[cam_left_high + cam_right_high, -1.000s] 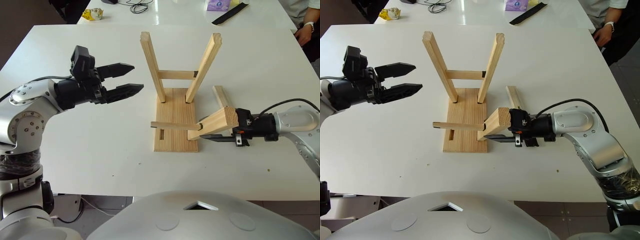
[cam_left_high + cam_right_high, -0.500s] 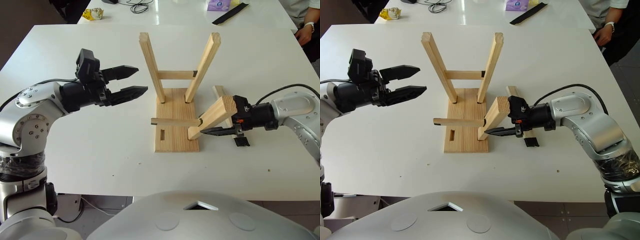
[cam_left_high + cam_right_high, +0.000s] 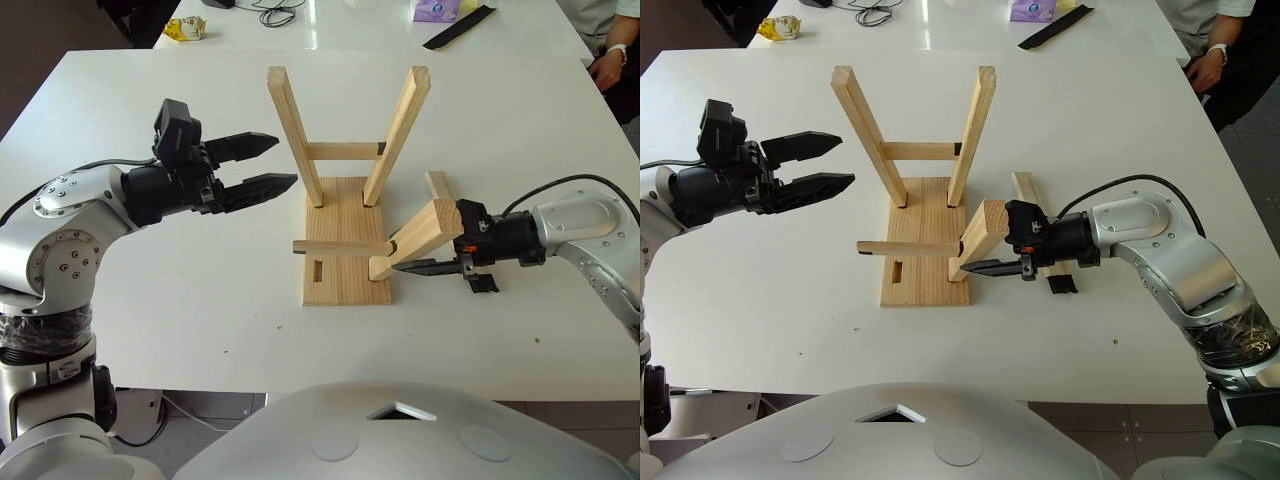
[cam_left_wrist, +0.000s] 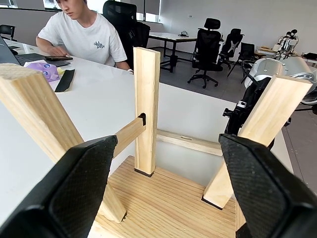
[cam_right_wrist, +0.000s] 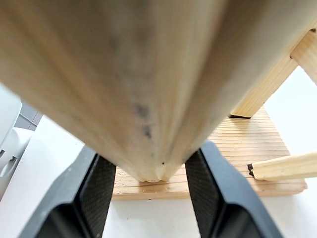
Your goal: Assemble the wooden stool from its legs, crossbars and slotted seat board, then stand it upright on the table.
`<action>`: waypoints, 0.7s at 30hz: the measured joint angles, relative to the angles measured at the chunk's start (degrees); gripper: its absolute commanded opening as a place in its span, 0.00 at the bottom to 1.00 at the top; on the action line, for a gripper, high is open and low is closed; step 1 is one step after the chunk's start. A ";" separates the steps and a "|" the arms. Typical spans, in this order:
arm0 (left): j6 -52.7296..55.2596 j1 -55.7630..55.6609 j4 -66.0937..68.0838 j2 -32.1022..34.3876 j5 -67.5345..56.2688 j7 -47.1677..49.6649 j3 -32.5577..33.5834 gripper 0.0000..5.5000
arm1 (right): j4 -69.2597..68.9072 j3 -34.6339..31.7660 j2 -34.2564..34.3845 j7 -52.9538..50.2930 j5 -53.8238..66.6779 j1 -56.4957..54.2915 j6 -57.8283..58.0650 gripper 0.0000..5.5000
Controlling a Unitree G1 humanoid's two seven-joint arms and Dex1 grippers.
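Note:
The slotted seat board lies flat on the white table. Two legs stand upright in it, joined by a crossbar. My right gripper is shut on a third leg, which is tilted with its lower end at the board's right edge. A crossbar sticks out of this leg over the board. In the right wrist view the held leg sits between the black fingers. My left gripper hangs open just left of the standing legs, its fingers empty.
A loose leg lies on the table behind the held one. A small black piece rests beside my right gripper. A yellow wrapper, cables and a black strip lie on the far table. The table's left and front areas are bare.
My left gripper barely moved. My right gripper raised the held leg steeper and moved left, and the seat board with its legs slid slightly left.

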 measured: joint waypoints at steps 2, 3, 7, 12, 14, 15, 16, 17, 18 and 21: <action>0.01 0.00 0.00 -0.04 0.00 0.03 0.00 0.69 | -0.35 0.00 0.00 -0.23 -0.06 0.42 -0.28 0.36; 0.01 0.00 -0.01 -0.06 0.00 0.06 0.00 0.69 | -0.52 0.00 0.00 -0.45 -0.12 0.64 -0.42 0.43; 0.02 0.11 -0.11 -0.19 -0.03 0.07 0.06 0.69 | 2.05 6.13 0.09 -1.64 -4.42 6.49 5.53 0.53; 0.03 0.17 -0.33 -0.21 -0.05 0.28 0.15 0.69 | 2.86 5.10 0.75 -2.27 -5.64 6.14 7.50 0.64; 0.03 0.18 -0.33 -0.21 -0.05 0.50 0.41 0.69 | 3.45 3.55 1.55 -3.10 -5.75 5.96 7.97 0.65; 0.03 0.18 -0.34 -0.21 -0.07 0.56 0.53 0.69 | 3.56 2.61 1.60 -3.47 -5.72 6.00 8.05 0.65; 0.03 0.19 -0.34 -0.21 -0.10 0.61 0.70 0.69 | 3.60 0.97 1.47 -3.66 -5.70 6.18 8.08 0.65; 0.03 0.29 -0.37 -0.19 -0.14 0.65 1.00 0.69 | 3.64 -1.08 0.94 -3.95 -5.68 6.75 8.05 0.65; 0.03 0.51 -0.40 -0.15 -0.22 0.70 1.43 0.69 | 3.71 -3.37 -0.12 -4.35 -5.75 7.79 8.03 0.65; 0.12 1.93 -0.63 0.03 -0.75 1.14 3.75 0.69 | 3.14 -10.80 -3.05 -6.83 -6.55 12.53 8.72 0.65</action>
